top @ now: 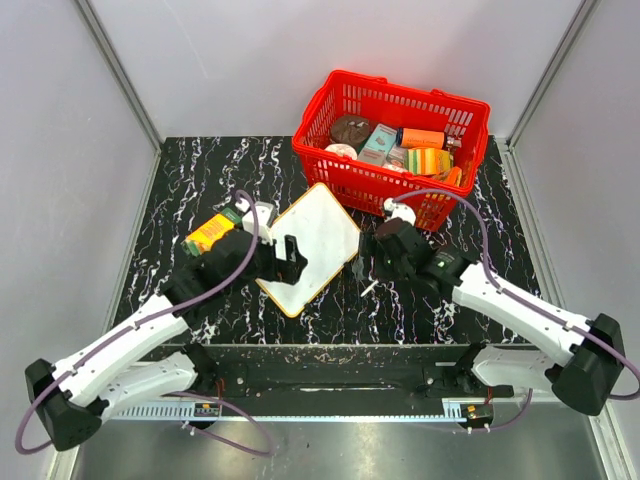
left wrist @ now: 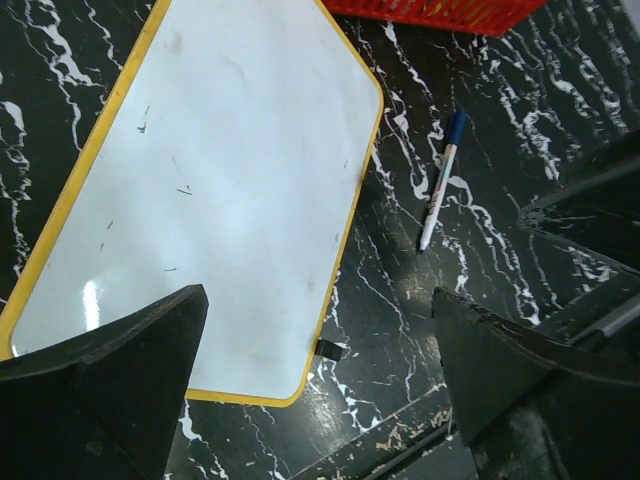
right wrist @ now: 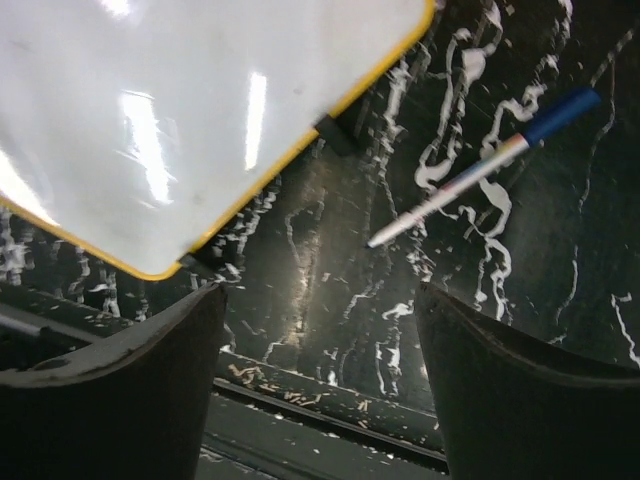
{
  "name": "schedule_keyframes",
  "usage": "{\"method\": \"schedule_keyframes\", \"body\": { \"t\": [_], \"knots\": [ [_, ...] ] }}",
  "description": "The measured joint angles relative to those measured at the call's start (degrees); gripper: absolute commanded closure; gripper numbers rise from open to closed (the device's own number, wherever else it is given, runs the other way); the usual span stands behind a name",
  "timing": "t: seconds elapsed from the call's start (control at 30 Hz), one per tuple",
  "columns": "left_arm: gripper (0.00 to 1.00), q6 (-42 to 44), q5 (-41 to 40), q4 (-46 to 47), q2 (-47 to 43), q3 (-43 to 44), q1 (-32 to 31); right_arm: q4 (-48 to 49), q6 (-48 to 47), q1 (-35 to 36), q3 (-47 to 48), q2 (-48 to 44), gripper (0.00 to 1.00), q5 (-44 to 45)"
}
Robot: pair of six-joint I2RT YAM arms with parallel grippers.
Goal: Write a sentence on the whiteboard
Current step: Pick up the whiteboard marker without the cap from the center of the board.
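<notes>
Whiteboard (top: 308, 248) is lying blank on the desk (top: 200, 170), marker (left wrist: 440, 182) beside it, while left pincer (left wrist: 315, 320) and right pincer (right wrist: 320, 300) are gaping wide, empty.

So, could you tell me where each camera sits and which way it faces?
Top external: above and behind the arms, looking down on table, whiteboard and red basket; both arms show, bases at the bottom.
Left wrist: on the left arm, looking down past its open fingers at whiteboard and pen.
Right wrist: on the right arm, looking down past its open fingers.
Shared: both wrist views show the whiteboard and pen.
</notes>
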Motion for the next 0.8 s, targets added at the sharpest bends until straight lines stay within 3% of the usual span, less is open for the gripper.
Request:
{"method": "schedule_keyframes", "body": {
  "t": [0.23, 0.5, 0.53, 0.67, 0.77, 0.8],
  "knots": [
    [0.01, 1.03, -12.76, 0.83, 0.57, 0.00, -11.91, -1.09, 1.36, -0.09, -4.28, 5.77, 0.22, 6.12],
    [0.01, 1.97, -18.80, 4.22, 3.34, -0.02, -15.96, 1.60, 1.25, -6.32, -5.25, 14.16, 0.25, 4.09],
    [0.01, 2.19, -19.23, 4.48, 3.91, -0.02, -16.39, 2.43, 1.20, -7.85, -5.84, 14.34, 0.30, 3.26],
    [0.01, 2.75, -19.82, 5.11, 4.68, -0.39, -17.62, 4.68, 0.79, -12.48, -7.13, 15.50, 0.32, 0.57],
    [0.01, 2.95, -19.78, 6.47, 4.48, -1.31, -18.03, 6.38, 0.02, -13.27, -6.95, 18.29, 0.47, -0.79],
    [0.01, 2.95, -19.78, 6.88, 4.42, -1.68, -18.08, 6.93, -0.20, -13.35, -6.71, 19.80, 0.48, -1.40]
  ]
}}
